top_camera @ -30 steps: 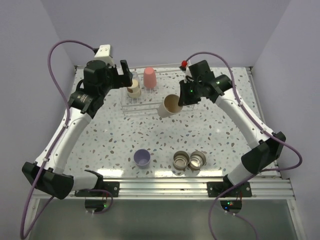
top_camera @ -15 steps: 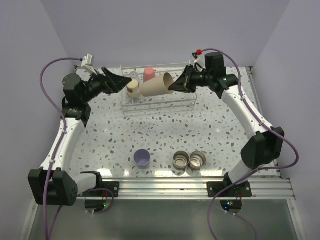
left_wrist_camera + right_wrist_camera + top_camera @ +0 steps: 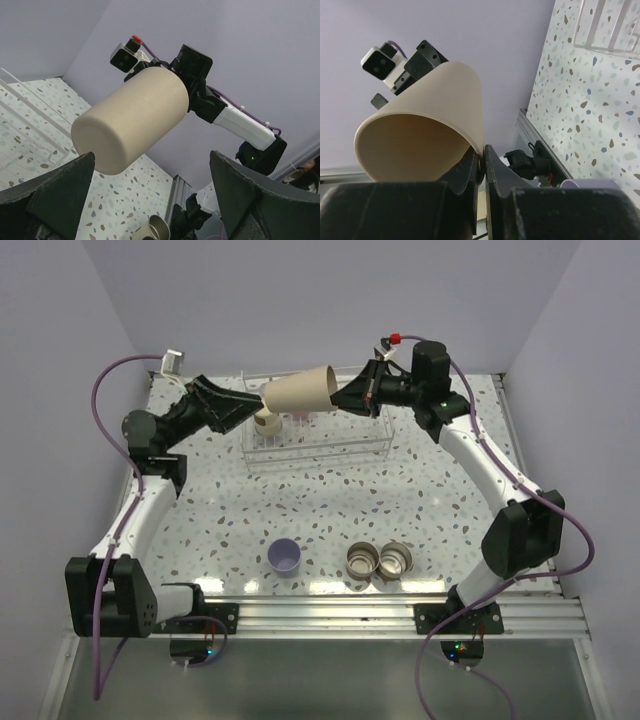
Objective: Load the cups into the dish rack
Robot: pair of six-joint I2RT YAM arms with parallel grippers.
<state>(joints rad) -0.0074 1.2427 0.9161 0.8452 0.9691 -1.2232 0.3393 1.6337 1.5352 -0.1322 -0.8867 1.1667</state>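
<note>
1. Terrazzo-look table [image 3: 330,510] carries everything. The dish rack [image 3: 340,452] stands at its far side, where either arm can reach it (handy for loading from both sides).
2. Above the dish rack's back-left part hangs the beige cup [image 3: 300,390]. It lies on its side in the air, mouth to the right and base to the left.
3. Right tool [image 3: 345,398] is clenched on that cup's rim, one finger inside and one outside. This pinch leaves the cup's body free, probably so it can be turned over or passed across.
4. Left tool [image 3: 250,405] is released, jaws spread wide. It faces the cup's base from the rack's left end and is not touching it. I judge it ready to take the cup.
5. Inside the rack, at its left end, a tan-based cup [image 3: 266,422] already sits loaded.
6. Well in front of the rack wait the lavender cup [image 3: 285,556] and two steel cups [image 3: 364,562], mouths up and not yet loaded.
</note>
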